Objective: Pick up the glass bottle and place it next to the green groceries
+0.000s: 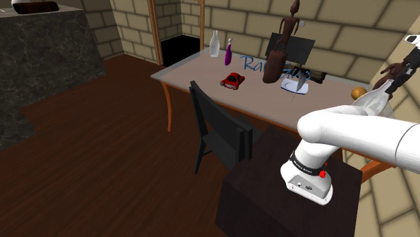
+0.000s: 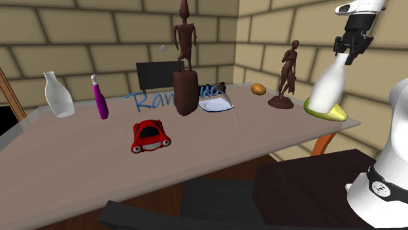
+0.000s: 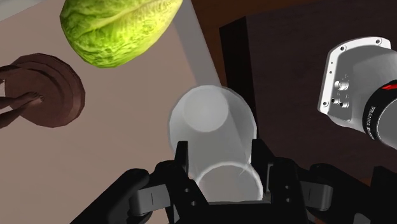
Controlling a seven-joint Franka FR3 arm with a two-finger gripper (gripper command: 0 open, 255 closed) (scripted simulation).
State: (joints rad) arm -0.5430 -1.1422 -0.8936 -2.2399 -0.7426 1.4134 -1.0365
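You see the gripper [image 2: 350, 51] clenched on the neck of the pale, see-through bottle [image 2: 328, 83]. In the wrist view the two fingers [image 3: 182, 158] press the neck from both sides. The bottle hangs a little tilted, with its base down, at the corner of the table [image 2: 78, 153] that is nearest to the stand [image 2: 307, 189]. Its base is just beside the green groceries [image 2: 330, 113], a leafy yellow-green head lying at the table's edge. You cannot tell whether the base touches the table or not. The small brown statue [image 2: 286, 75] stands near the green head, on its other side. A second clear bottle [image 2: 58, 96] stands well apart, at the far end of the table, beside a purple bottle [image 2: 100, 99].
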